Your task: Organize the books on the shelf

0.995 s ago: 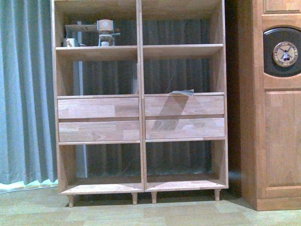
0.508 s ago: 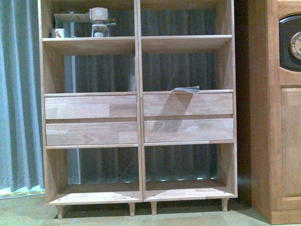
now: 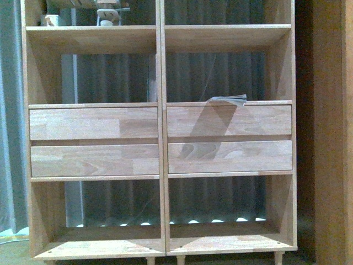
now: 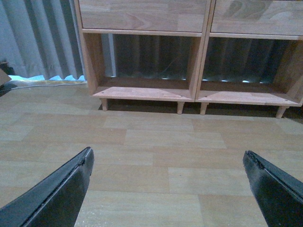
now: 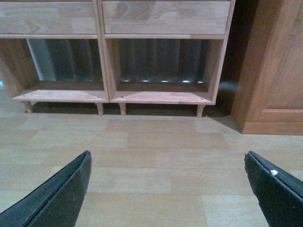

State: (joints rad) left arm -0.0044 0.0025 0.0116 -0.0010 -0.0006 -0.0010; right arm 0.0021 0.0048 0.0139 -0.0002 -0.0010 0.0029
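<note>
The light wooden shelf (image 3: 94, 122) fills the front view, with open compartments above and below its drawer fronts. A thin teal-edged book (image 3: 227, 100) lies flat on the ledge above the right drawers, its edge hanging slightly over the front. In the left wrist view my left gripper (image 4: 167, 152) is open over bare floor, well short of the shelf's bottom compartments (image 4: 147, 92). My right gripper (image 5: 168, 154) is likewise open with nothing between its fingers, facing the shelf's lower right compartment (image 5: 161, 97).
A reddish-brown cabinet (image 5: 274, 71) stands right of the shelf, with a dark gap between them. A grey curtain (image 4: 38, 42) hangs behind and to the left. Small objects (image 3: 105, 14) sit on the upper left shelf board. Wood-plank floor (image 4: 165, 137) lies between grippers and shelf.
The front view has drawn closer to the shelf, which now looks larger. The cabinet's round plaque and part of the curtain have slid out of frame.
</note>
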